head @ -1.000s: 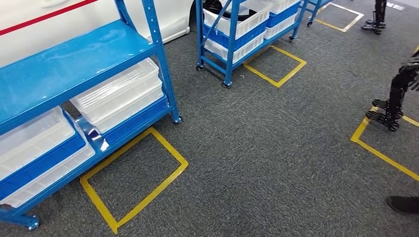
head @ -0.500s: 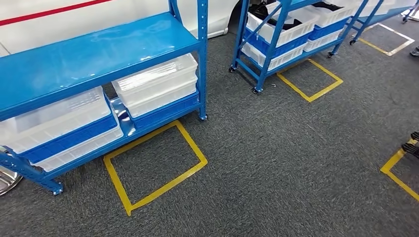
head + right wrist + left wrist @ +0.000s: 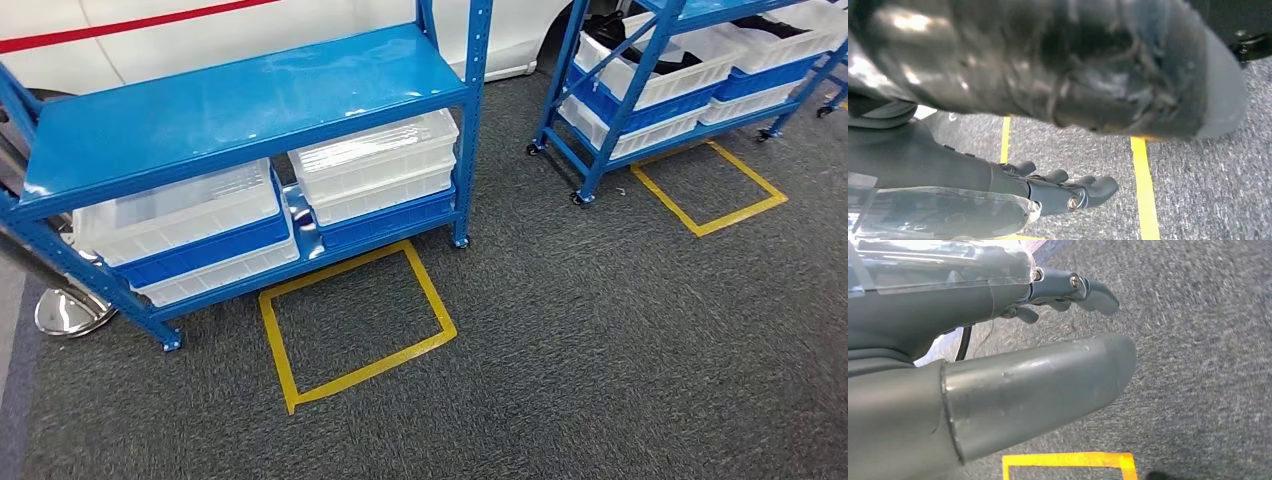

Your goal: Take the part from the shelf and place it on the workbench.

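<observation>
In the right wrist view the glossy dark shape is the thumb of my right hand (image 3: 1048,192). Nothing is held there, while the dark fingers (image 3: 1093,187) stretch out beside the thumb over grey carpet. My left hand (image 3: 998,365) hangs over the carpet with thumb and fingers apart and nothing between them. In the head view a blue shelf (image 3: 250,100) stands ahead on the left, with white and blue bins (image 3: 375,165) on its lower level.
A second blue wheeled shelf (image 3: 600,120) at the upper right carries bins with dark items (image 3: 690,55). Yellow tape squares (image 3: 350,320) mark the carpet before each shelf. A chrome stand base (image 3: 65,312) sits at the far left. A white car body (image 3: 200,30) lies behind the shelves.
The whole head view has swung left: both shelves and the tape squares slid to the right in the picture, and the chrome base came into view. This is camera motion, not moved things.
</observation>
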### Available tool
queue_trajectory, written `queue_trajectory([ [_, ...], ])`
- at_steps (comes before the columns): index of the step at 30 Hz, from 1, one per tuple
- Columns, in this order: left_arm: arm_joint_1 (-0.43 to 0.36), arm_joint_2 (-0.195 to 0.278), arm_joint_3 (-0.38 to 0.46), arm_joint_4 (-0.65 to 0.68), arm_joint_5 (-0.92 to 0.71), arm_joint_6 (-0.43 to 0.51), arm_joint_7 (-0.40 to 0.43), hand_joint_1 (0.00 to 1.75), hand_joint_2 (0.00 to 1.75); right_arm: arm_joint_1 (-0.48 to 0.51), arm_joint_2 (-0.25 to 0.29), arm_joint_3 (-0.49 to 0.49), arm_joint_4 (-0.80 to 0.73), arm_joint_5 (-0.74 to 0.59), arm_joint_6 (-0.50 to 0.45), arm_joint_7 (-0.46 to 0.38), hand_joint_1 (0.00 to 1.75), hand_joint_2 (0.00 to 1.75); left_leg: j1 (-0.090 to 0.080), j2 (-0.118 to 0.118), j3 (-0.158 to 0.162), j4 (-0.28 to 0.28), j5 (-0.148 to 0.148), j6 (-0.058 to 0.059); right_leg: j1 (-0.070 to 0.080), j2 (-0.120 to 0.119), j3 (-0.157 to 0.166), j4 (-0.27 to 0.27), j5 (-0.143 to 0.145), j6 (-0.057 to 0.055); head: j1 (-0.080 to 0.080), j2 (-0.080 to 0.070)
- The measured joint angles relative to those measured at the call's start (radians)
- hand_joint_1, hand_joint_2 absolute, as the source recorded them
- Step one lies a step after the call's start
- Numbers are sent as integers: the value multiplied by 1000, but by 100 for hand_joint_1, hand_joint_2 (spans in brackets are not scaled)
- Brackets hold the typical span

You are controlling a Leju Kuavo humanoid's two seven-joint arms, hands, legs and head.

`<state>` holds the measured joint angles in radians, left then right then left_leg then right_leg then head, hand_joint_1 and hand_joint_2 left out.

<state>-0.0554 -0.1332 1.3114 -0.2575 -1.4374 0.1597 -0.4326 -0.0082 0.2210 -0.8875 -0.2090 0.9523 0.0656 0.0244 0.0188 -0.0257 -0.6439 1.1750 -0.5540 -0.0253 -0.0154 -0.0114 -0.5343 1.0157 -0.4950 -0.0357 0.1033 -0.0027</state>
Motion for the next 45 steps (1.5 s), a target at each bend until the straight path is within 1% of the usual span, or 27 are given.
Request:
queue_trajectory([
  [2, -1, 0, 0, 0, 2, 0, -3, 0, 0, 3, 0, 0, 0, 0, 0, -4, 0, 0, 1, 14, -49, 110, -43, -6, 3, -30, -4, 3, -2, -2, 0, 0],
  [3, 0, 0, -1, 0, 3, 0, -3, 0, 0, 3, 0, 0, 0, 0, 0, -7, 0, 0, 1, 17, -49, 118, -36, -8, 4, -43, -4, 5, -3, -2, 0, 0],
  [4, 2, 0, -1, 0, 4, 0, -4, 0, 0, 3, 0, -1, 0, 0, 0, -9, 0, 0, 2, 22, -27, 84, -12, -8, 4, -56, -4, 6, -5, 0, 0, 0],
  [7, 3, 0, -1, 0, 6, -3, 1, 0, 0, 1, 0, -3, 0, 0, -2, -12, 0, 0, -2, 52, 82, -112, 64, 3, 7, -82, 1, 13, -14, 12, 0, 0],
  [8, 3, 0, -1, 0, 11, -12, 4, 0, 0, -1, 0, -5, 0, 0, -3, -13, 0, 0, -5, 57, 98, -148, 69, 10, 9, -86, 2, 13, -18, 19, 0, 0],
  [10, 8, 0, 0, 0, 23, -42, 11, 0, 0, -7, -1, -11, -1, -1, -5, -15, 0, 0, -7, 52, 102, -165, 59, 29, 7, -90, 7, 26, -11, 36, 1, 0],
  [11, 11, -1, 1, 0, 27, -56, 12, 0, 0, -9, -2, -14, -1, -1, -6, -16, 0, 0, -6, 48, 105, -169, 55, 40, 4, -87, 7, 35, -9, 44, 1, 0],
  [13, 13, -3, 3, 0, 29, -69, 12, 0, 0, -8, -3, -20, -2, -2, -7, -16, 0, 0, -4, 40, 121, -176, 53, 57, -1, -53, -8, 74, -26, 55, 1, 0],
  [15, 10, -6, 3, 0, 28, -74, 11, 0, 0, -5, -5, -24, -3, -2, -8, -18, 0, 0, -3, 34, 132, -177, 53, 64, -4, -8, -64, 170, -80, 61, 1, 0],
  [17, 10, -7, 3, 0, 28, -75, 12, 0, 0, -1, -6, -26, -3, -2, -9, -18, 0, 0, -4, 26, 141, -176, 45, 63, -5, 7, -136, 274, -115, 65, 1, 0],
  [18, 10, -8, 3, 0, 28, -76, 13, 0, 0, 1, -6, -28, -3, -2, -9, -18, 0, 0, -4, 21, 149, -176, 39, 61, -6, 9, -155, 289, -109, 66, 1, 0],
  [19, 11, -8, 3, 0, 27, -76, 14, 0, 0, 3, -7, -29, -3, -2, -9, -17, 0, 0, -3, 15, 160, -176, 32, 58, -7, 9, -156, 268, -86, 66, 1, 0],
  [21, 14, -12, 3, 0, 27, -78, 18, 0, 0, 10, -8, -33, -3, -2, -9, -16, 0, 0, -2, 7, 185, -175, 13, 50, -8, 10, -124, 150, -5, 62, 1, 0],
  [23, 13, -15, 3, 0, 27, -79, 20, 0, 0, 14, -9, -38, -3, -2, -9, -14, 0, 0, -2, 1, 203, -175, -5, 37, -2, 11, -100, 64, 43, 51, 1, 0],
  [26, 10, -17, 4, 0, 26, -80, 21, 0, 0, 11, -10, -43, -3, -2, -8, -14, 0, 0, -3, 0, 217, -161, -9, 15, 3, 11, -84, 49, 33, 26, 1, 0],
  [28, 7, -19, 4, 0, 26, -81, 21, 0, 0, 11, -10, -45, -3, -2, -8, -14, 0, 0, -1, 7, 188, -88, 10, 6, 1, 7, -57, 39, 20, 11, 1, 0],
  [30, 5, -21, 4, 0, 26, -81, 21, 0, 0, 11, -10, -46, -3, -2, -8, -14, 0, 0, 0, 15, 106, 38, -1, -1, 1, 4, -27, 28, 5, 1, 0, 0],
  [32, 6, -21, 4, 0, 26, -82, 22, 0, 0, 10, -10, -47, -3, -2, -8, -14, 0, 0, 0, 17, 21, 126, -66, -4, 2, 4, 0, 22, -15, -2, 0, 0],
  [33, 9, -21, 4, 0, 26, -82, 22, 0, 0, 10, -10, -47, -3, -2, -7, -14, 0, 0, 0, 17, -7, 132, -96, -3, 2, 5, 15, 21, -28, -2, 0, 0],
  [34, 11, -21, 4, 0, 26, -82, 22, 0, 0, 10, -10, -47, -3, -2, -7, -14, 0, 0, 0, 18, -23, 114, -108, 0, 2, 5, 33, 20, -41, -1, 0, 0],
  [35, 14, -21, 4, 0, 26, -82, 22, 0, 0, 11, -10, -47, -3, -2, -7, -14, 0, 0, -1, 19, -29, 72, -89, 5, 3, 5, 51, 20, -55, 1, 0, 0],
  [38, 21, -20, 4, 0, 26, -82, 23, 0, 0, 13, -8, -47, -2, -2, -7, -14, 0, 0, -14, 30, -30, -78, 90, 29, 6, 4, 90, 20, -98, 11, 1, 0],
  [39, 22, -20, 4, 0, 26, -82, 24, 0, 0, 12, -8, -47, -2, -2, -7, -13, 0, 0, -17, 33, -28, -101, 128, 34, 7, 5, 102, 16, -108, 17, 1, 0],
  [40, 21, -19, 4, 0, 26, -83, 24, 0, 0, 10, -7, -47, -1, -2, -6, -13, 0, 0, -19, 32, -22, -111, 138, 38, 8, 5, 113, 16, -108, 25, 1, 0],
  [42, 19, -20, 4, -1, 26, -83, 25, 0, 0, 6, -7, -47, -2, -2, -6, -14, 0, 0, -16, 26, 8, -128, 127, 47, 8, 6, 116, 45, -87, 39, 1, 0],
  [44, 17, -21, 4, -1, 26, -83, 24, 0, 0, 4, -7, -47, -3, -2, -6, -14, 0, 0, -11, 22, 43, -147, 117, 59, 6, 8, 60, 146, -62, 47, 1, 0],
  [45, 16, -22, 5, -1, 26, -83, 24, 0, 0, 3, -7, -47, -3, -2, -6, -14, 0, 0, -11, 21, 58, -154, 109, 63, 5, 9, 16, 207, -72, 50, 2, 0],
])
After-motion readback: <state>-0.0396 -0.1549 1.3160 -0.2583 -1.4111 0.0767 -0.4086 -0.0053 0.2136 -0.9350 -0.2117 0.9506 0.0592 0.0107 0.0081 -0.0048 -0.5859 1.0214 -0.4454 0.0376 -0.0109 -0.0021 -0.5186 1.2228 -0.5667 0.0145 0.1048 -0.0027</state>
